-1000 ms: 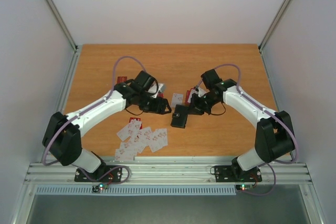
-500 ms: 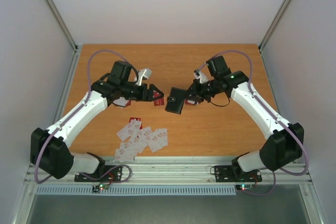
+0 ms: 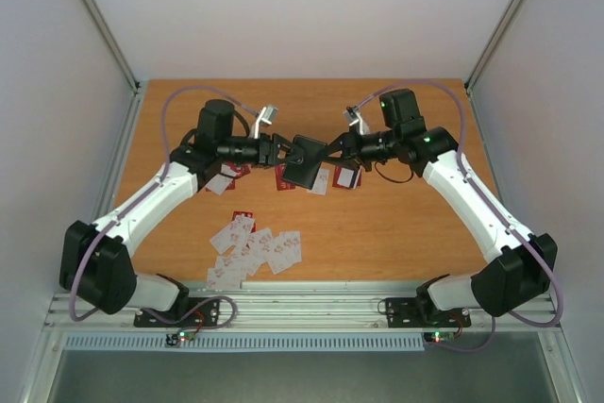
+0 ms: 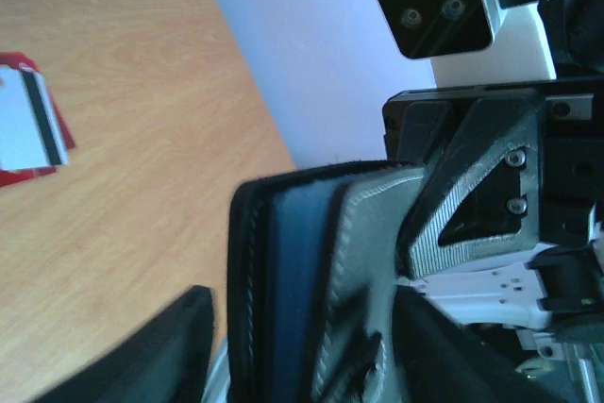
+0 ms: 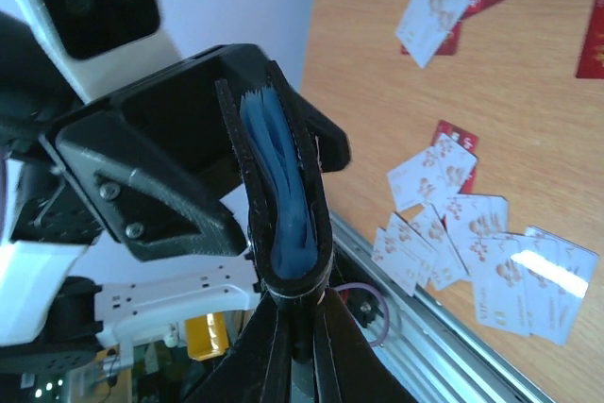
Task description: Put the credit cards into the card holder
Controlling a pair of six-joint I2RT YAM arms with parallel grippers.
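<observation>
Two grippers meet at the card holder (image 3: 307, 159), lifted off the orange wood-grain table (image 3: 406, 233) and hanging between the wrists. Small, black, rectangular, folding. Matte soft cover with a line of pale stitching along its rim. Inside, thin blue-grey layers fanned like pages, plus a silvery woven-looking flap with its own seam. Stands on edge, sprung slightly apart into a narrow V.

On the holder's right, the right gripper (image 3: 332, 150). Pinched almost fully together on the end where the layers converge, black cover running straight out from between the fingertips. A firm hold.

On the holder's left, the left gripper (image 3: 279, 149). Jaws parted and straddling the holder's free end, one angular black plastic finger at each face. Close to the cover on both sides, but cannot tell whether the pads press it.

Below the holder, flat on the table, the credit cards (image 3: 255, 252): thin, glossy rectangles. Nearer the arm bases than the holder and to its left, a loose overlapping heap of white ones with red marks, one red card at the heap's far edge. Just under the holder and to its right, a few red ones and a white one. Right of the holder, a white card with a dark stripe (image 4: 33, 129), lying on red ones.
</observation>
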